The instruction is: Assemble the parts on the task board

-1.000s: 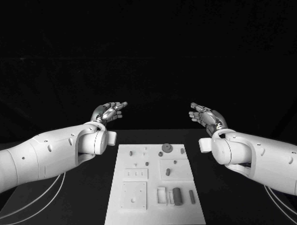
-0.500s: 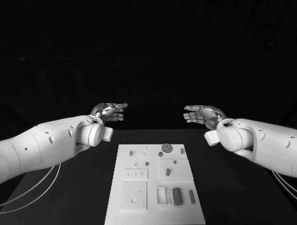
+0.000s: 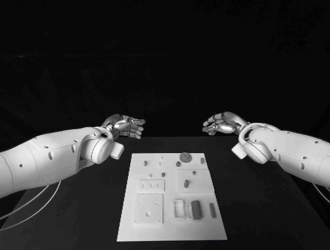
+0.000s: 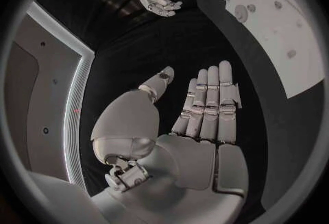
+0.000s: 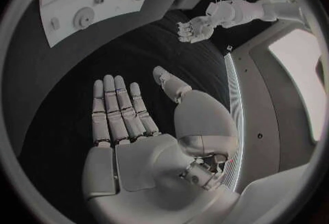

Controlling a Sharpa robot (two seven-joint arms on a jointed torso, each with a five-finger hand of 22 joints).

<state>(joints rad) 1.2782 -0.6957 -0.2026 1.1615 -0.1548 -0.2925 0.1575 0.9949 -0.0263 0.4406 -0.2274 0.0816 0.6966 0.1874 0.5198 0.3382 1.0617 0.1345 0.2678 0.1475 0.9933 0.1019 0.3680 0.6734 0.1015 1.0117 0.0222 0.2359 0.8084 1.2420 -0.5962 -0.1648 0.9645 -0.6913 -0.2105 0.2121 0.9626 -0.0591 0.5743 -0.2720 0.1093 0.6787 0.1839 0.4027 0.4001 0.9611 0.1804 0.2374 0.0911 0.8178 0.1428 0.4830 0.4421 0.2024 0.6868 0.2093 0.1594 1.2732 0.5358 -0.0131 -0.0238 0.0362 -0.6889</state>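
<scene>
Head view: the white rectangular task board (image 3: pixel 172 195) lies flat at the middle of the black table (image 3: pixel 277 208), its small grey parts (image 3: pixel 195 210) resting on it untouched. The silver left hand (image 3: pixel 127 126) and silver right hand (image 3: pixel 222 124) hang beyond its far end, well apart. Both are empty with fingers extended and palms open, judged a ready posture before any reach.

Black table (image 3: pixel 74 208) before a dark backdrop (image 3: pixel 165 62)
</scene>
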